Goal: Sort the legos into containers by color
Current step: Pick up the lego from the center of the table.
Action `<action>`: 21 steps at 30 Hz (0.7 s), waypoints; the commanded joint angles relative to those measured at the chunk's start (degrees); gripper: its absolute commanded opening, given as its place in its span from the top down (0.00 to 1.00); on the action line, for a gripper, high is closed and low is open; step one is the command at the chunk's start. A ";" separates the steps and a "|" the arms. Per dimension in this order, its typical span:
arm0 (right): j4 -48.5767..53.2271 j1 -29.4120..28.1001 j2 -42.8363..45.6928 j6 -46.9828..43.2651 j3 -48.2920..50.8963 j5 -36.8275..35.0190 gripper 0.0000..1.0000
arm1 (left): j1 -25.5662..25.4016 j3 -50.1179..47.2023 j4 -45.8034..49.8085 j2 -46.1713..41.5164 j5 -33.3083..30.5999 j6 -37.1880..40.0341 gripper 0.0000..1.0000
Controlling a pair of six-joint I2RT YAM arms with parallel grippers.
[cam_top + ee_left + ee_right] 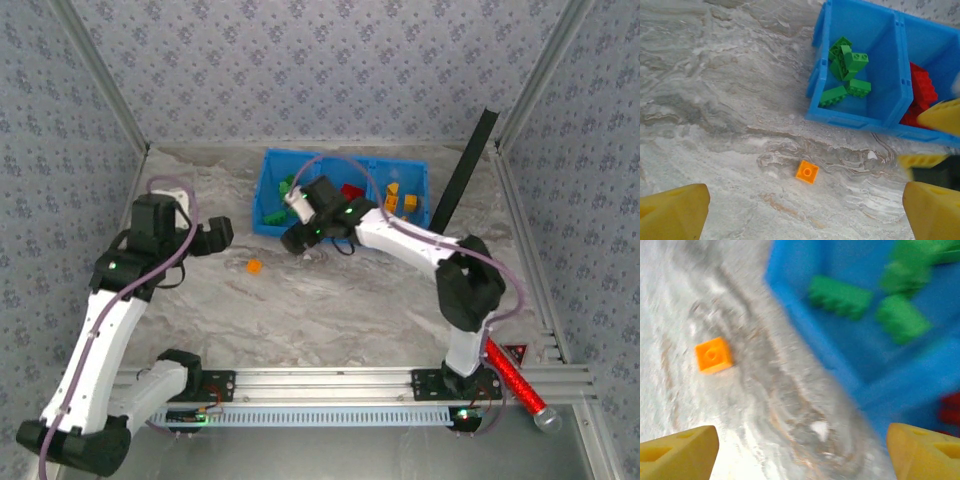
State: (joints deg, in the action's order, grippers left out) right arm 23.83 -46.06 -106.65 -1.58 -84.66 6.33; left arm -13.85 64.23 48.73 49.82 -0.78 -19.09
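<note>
though square, the orange lego (807,172) shows one round tube in its upturned underside

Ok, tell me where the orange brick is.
In the top view the orange brick lies on the table, left of centre, just in front of the blue tray.

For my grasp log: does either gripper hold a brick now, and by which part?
Nothing is held. The left gripper and the right gripper are open and empty; the orange brick lies on the table.

Left arm (105,320) and right arm (405,237) alike: white shells, black joints, looping lilac cables (170,181), small green lights (113,266), yellow wedge-shaped fingertips (672,212)
</note>
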 commanded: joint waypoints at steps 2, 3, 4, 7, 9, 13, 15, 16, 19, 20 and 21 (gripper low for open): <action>-1.13 -3.51 -5.33 -7.13 -5.74 6.58 0.09 | 2.46 -1.20 3.94 -3.94 1.55 1.64 0.01; -0.92 -3.99 -6.67 -7.97 -6.96 7.15 0.09 | 2.89 -1.50 4.29 -4.49 1.63 1.74 0.01; -0.81 -4.51 -8.36 -8.91 -8.41 7.92 0.09 | 3.16 -1.72 4.59 -4.95 1.65 1.80 0.01; -0.31 -5.51 -11.95 -10.74 -11.90 8.41 0.08 | 3.73 -1.69 6.41 -5.27 1.52 2.61 0.01; 0.38 -5.74 -14.47 -11.37 -14.39 8.43 0.07 | 4.08 -0.73 8.10 -4.88 1.39 3.55 0.01; 1.42 -6.35 -18.82 -12.20 -17.88 8.69 0.05 | 4.33 1.26 9.89 -4.65 1.09 4.79 0.01; 2.55 -6.59 -20.81 -12.29 -19.78 9.13 0.05 | 4.35 1.68 10.06 -4.65 1.08 5.12 0.01; 2.87 -6.82 -21.87 -12.26 -20.62 9.08 0.05 | 4.43 1.95 10.15 -4.49 1.13 5.20 0.01; 2.89 -7.37 -24.45 -12.26 -21.95 8.01 0.05 | 4.41 3.83 11.38 -3.36 0.93 5.78 0.01; 2.75 -7.55 -25.12 -12.21 -22.25 8.00 0.05 | 4.43 4.67 11.99 -2.95 0.87 6.17 0.01; 2.62 -7.64 -25.85 -12.12 -22.66 7.88 0.05 | 4.44 5.76 12.83 -2.56 0.71 6.69 0.01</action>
State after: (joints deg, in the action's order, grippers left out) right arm 24.67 -52.88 -130.30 -12.60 -104.95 13.98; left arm -9.74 66.06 59.09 46.72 -0.43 -14.50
